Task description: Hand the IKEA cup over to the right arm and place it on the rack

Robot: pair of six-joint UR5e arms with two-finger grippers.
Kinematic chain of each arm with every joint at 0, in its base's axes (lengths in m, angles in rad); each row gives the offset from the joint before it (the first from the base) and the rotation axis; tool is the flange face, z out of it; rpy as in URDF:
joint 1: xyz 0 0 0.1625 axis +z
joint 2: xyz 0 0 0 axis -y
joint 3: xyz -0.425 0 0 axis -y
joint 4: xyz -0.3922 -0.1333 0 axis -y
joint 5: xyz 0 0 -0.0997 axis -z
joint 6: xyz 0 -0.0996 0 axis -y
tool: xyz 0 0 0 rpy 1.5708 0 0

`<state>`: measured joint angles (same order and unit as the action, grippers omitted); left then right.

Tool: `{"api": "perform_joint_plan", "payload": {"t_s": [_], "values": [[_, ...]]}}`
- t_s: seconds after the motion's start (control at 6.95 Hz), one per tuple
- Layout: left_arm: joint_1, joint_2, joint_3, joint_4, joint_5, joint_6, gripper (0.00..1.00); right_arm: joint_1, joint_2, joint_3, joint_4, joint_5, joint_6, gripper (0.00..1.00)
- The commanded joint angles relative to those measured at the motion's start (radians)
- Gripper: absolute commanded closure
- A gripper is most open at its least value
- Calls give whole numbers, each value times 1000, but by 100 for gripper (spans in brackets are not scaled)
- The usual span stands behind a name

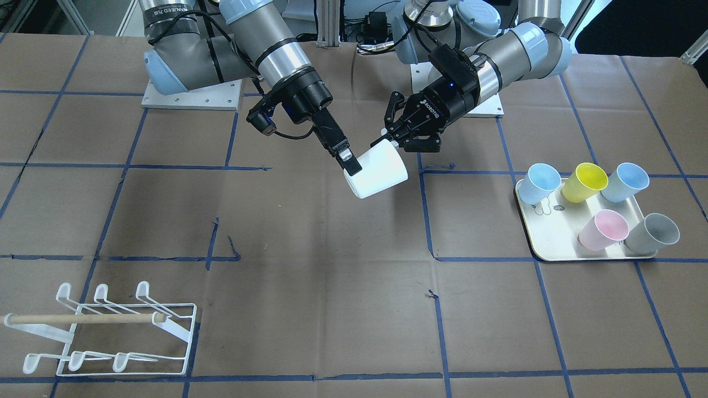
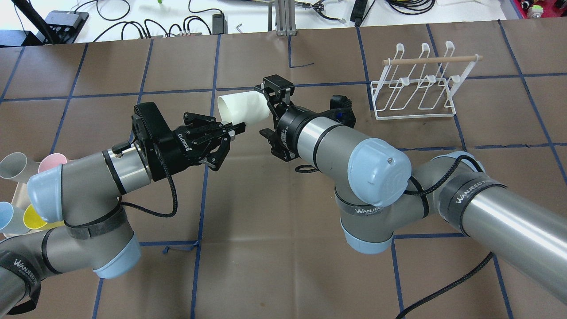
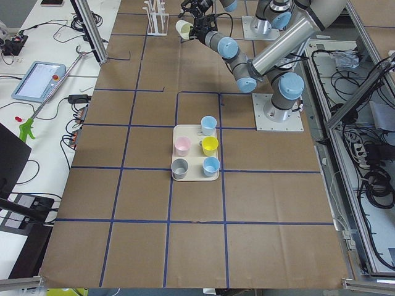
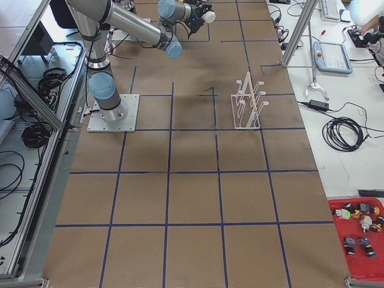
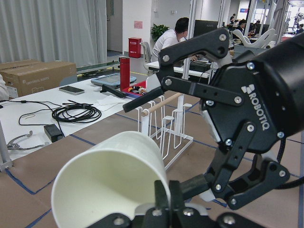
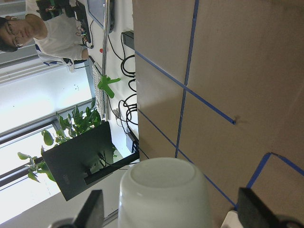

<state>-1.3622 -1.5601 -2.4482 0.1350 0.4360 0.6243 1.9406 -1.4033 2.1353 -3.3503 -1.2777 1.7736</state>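
A white IKEA cup [image 1: 379, 174] hangs on its side in the air between both grippers, over the back middle of the table. My left gripper [image 1: 389, 141] is shut on the cup's rim; in the left wrist view one finger [image 5: 164, 194] sits inside the rim of the cup [image 5: 109, 180]. My right gripper [image 1: 349, 161] is open around the cup's base. In the right wrist view its fingers [image 6: 92, 209] stand apart from both sides of the cup [image 6: 164, 190]. The white wire rack [image 1: 110, 326] with its wooden dowel stands empty, far off on my right [image 2: 416, 84].
A cream tray [image 1: 553, 232] on my left side carries several coloured cups: two blue, one yellow [image 1: 583, 182], one pink, one grey. Brown paper with blue tape lines covers the table. Cables and a pendant lie beyond the far edge.
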Motion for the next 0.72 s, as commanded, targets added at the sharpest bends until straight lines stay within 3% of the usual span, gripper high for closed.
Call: {"api": "perform_joint_plan", "payload": {"t_s": [0.0,0.58], "values": [[0,0,0,0,1,0,100,6,18,-27,2,0,0,0],[0,0,0,0,1,-2,100,26,41,-49,3,0,15,0]]}}
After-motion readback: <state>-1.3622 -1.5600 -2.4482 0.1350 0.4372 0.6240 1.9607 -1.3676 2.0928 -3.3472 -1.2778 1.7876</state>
